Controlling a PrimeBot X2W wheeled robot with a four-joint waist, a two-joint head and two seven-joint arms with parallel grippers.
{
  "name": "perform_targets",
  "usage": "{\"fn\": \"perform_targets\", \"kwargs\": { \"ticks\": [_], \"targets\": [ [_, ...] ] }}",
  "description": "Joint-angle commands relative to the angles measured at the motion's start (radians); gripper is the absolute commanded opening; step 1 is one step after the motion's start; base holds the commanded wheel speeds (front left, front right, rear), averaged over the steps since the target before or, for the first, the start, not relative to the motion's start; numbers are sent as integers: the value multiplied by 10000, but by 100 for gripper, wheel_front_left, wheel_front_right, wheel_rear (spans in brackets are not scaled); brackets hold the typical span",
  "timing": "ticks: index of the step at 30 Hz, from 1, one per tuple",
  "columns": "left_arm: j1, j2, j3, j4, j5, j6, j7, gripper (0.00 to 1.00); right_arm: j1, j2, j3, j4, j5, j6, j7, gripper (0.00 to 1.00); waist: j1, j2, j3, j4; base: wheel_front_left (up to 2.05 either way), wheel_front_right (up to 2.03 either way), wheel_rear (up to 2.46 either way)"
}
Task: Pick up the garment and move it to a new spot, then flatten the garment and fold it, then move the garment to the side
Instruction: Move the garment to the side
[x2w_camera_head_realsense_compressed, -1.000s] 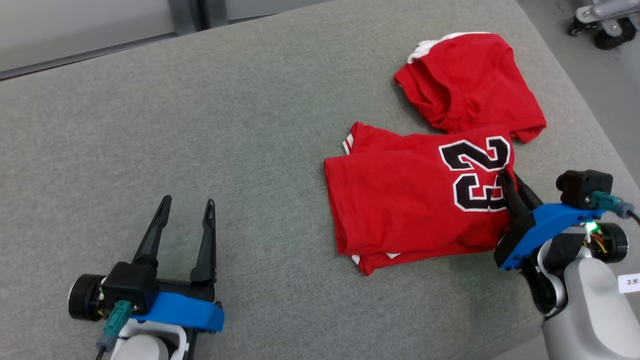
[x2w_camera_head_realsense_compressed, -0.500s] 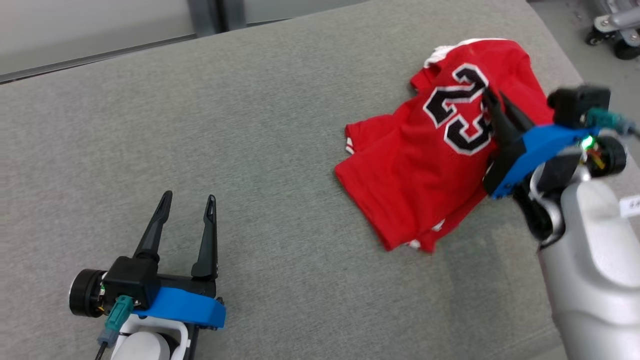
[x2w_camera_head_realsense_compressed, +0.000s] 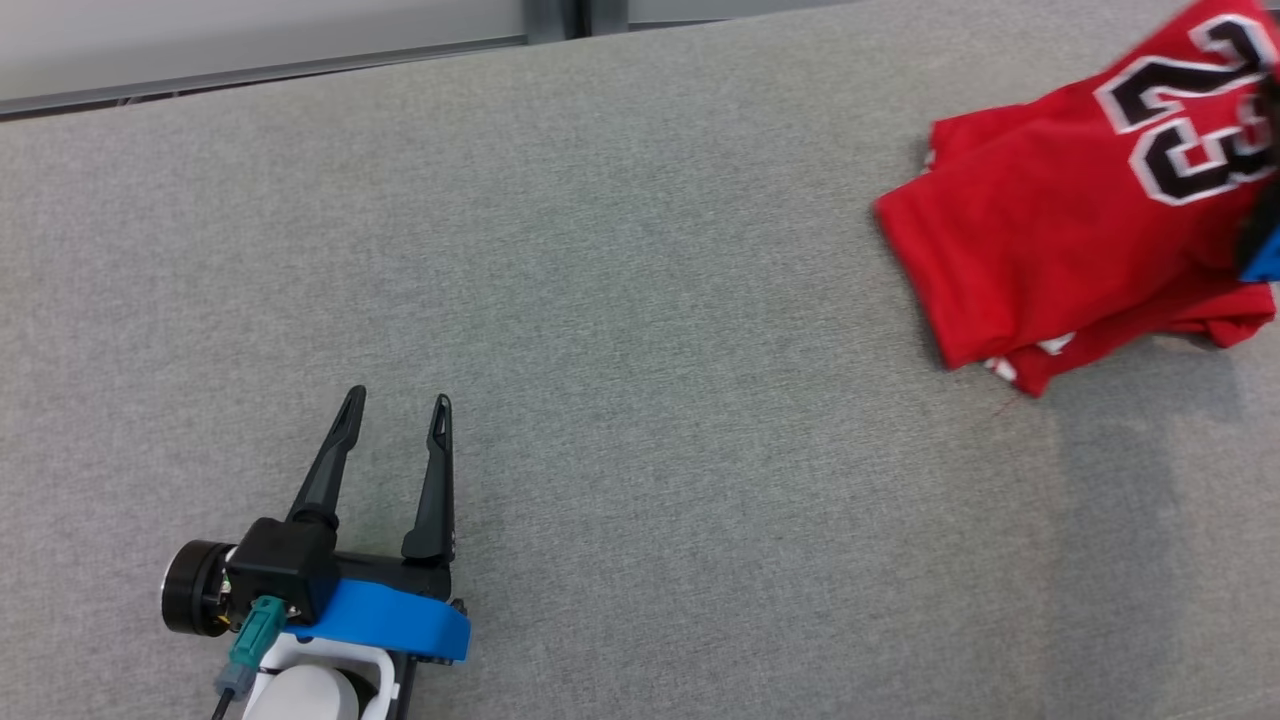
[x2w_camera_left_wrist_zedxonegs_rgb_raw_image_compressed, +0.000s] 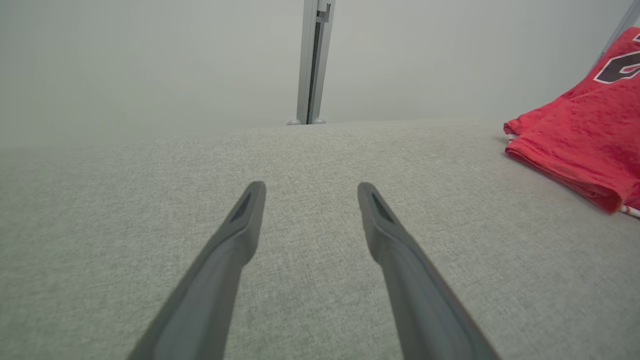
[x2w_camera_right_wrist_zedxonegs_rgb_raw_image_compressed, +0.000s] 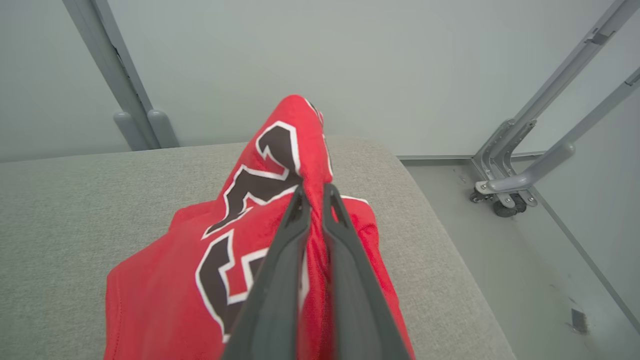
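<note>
The red jersey (x2w_camera_head_realsense_compressed: 1050, 230) with the black-and-white 23 is way out at about 2 o'clock in the head view. It's bunched, folded over itself and runs off the right edge. Its lower folded end lies on the grey cushion (x2w_camera_head_realsense_compressed: 620, 280), with a bit of white trim poking out underneath at its 6 o'clock corner. In the left wrist view it sits at 3 o'clock, resting on the cushion.

The right gripper (x2w_camera_right_wrist_zedxonegs_rgb_raw_image_compressed: 315, 192) has hold of it. Both dark fingers (x2w_camera_right_wrist_zedxonegs_rgb_raw_image_compressed: 280, 280) are squeezed nearly together, with a fold of the red cloth clamped between them right beside the number. The cloth humps up into a ridge past the fingertips, toward 12 o'clock in that view.

The left gripper (x2w_camera_head_realsense_compressed: 397, 400) is down at 7 o'clock in the head view, well apart from the jersey. Its jaws are spread wide with nothing between them, fingers pointing to 12 low over the cushion. Can't tell if they actually touch it.

Past the cushion at 12 in the left wrist view there's a pale wall (x2w_camera_left_wrist_zedxonegs_rgb_raw_image_compressed: 150, 50) and a metal post (x2w_camera_left_wrist_zedxonegs_rgb_raw_image_compressed: 312, 60). The right wrist view also shows a wheeled metal frame (x2w_camera_right_wrist_zedxonegs_rgb_raw_image_compressed: 505, 190) on the floor (x2w_camera_right_wrist_zedxonegs_rgb_raw_image_compressed: 525, 260) at 3 o'clock, off the cushion's edge.
</note>
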Motion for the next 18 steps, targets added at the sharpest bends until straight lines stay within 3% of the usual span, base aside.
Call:
{"fn": "perform_targets", "kwargs": {
  "ticks": [1, 4, 5, 6, 12, 18],
  "targets": [
    [-22, 22, -4, -10, -21, 3, -36, 100, -71, -191, -155, 11, -98, 1, 50, 0, 0, -1, 60, 78, 0, 0, 0],
    [-56, 12, -61, -21, -8, -3, -43, 100, 46, -505, -666, 124, -239, 1, 157, 0, 0, -1, 130, 180, 0, 0, 0],
    [-84, 22, -78, -20, -11, -12, -25, 100, 57, -574, -839, 142, -339, 1, 10, 39, 0, -1, 162, 198, 0, 0, 0],
    [-122, 39, -96, -21, 0, -18, -5, 100, 75, -633, -1067, 212, -489, 0, -130, 100, 0, -1, 195, 208, 0, 0, 0],
    [-241, 94, -174, -6, 17, 2, 51, 100, 83, -186, -1810, 667, -1358, 1, -1345, 100, 0, -1, 258, 222, 0, 0, 0],
    [-138, 132, -132, 92, -73, 72, 45, 100, 215, 277, -1184, 1016, -1497, 1, -1986, 100, 0, -1, -14, 148, 0, 0, 0]
  ]
}}
